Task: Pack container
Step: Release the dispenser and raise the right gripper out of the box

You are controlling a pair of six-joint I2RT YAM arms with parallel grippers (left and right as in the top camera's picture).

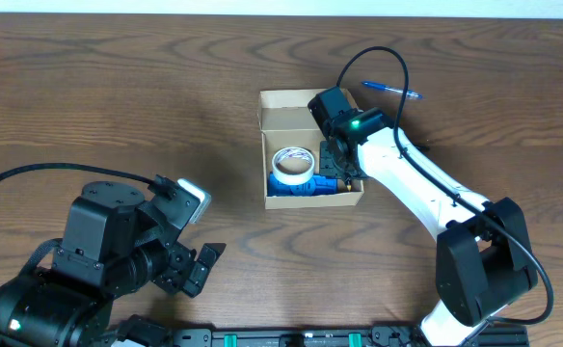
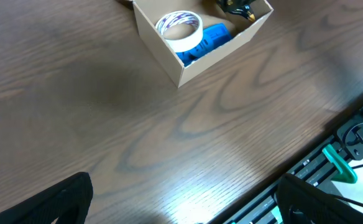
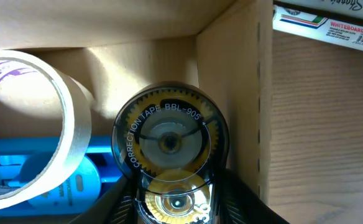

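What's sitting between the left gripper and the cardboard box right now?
Nothing: only bare wooden table lies between the left gripper and the cardboard box, as the overhead view shows.

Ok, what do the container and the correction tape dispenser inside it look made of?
Container: plain tan cardboard, matte, with a dashed fold line down its wall. Correction tape dispenser: probably smoky see-through plastic, glossy; the yellow gears inside show through the shell.

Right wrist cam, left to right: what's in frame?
tape roll → correction tape dispenser → side wall of the container → whiteboard marker, outside on the table. The blue item under the roll is left out because it overlaps the roll.
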